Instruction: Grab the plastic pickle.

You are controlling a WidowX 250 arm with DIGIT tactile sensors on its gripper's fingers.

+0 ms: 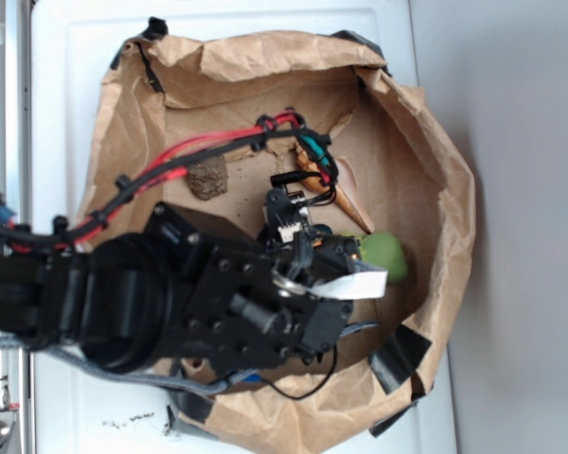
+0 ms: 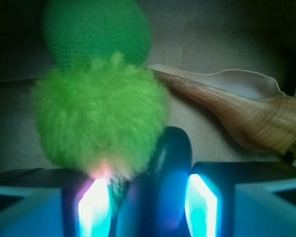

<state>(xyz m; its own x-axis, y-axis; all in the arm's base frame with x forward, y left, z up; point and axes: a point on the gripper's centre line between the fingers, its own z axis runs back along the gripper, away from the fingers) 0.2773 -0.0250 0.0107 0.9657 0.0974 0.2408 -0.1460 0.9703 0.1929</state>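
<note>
Glossy dark-green plastic pickle point(image 2: 168, 168), rounded end up, between the jaws, against fuzzy plush.

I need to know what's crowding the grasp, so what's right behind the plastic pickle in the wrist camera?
Behind the plastic pickle sit the fuzzy green plush toy and a shell. The pickle's near end is hidden between the gripper's fingers.

Bright, even daylight washes the exterior view, slightly soft. The wrist view is dim with dark corners; cyan glare blooms on the pincer point(image 2: 148, 207) fingers, perhaps from built-in lights.
</note>
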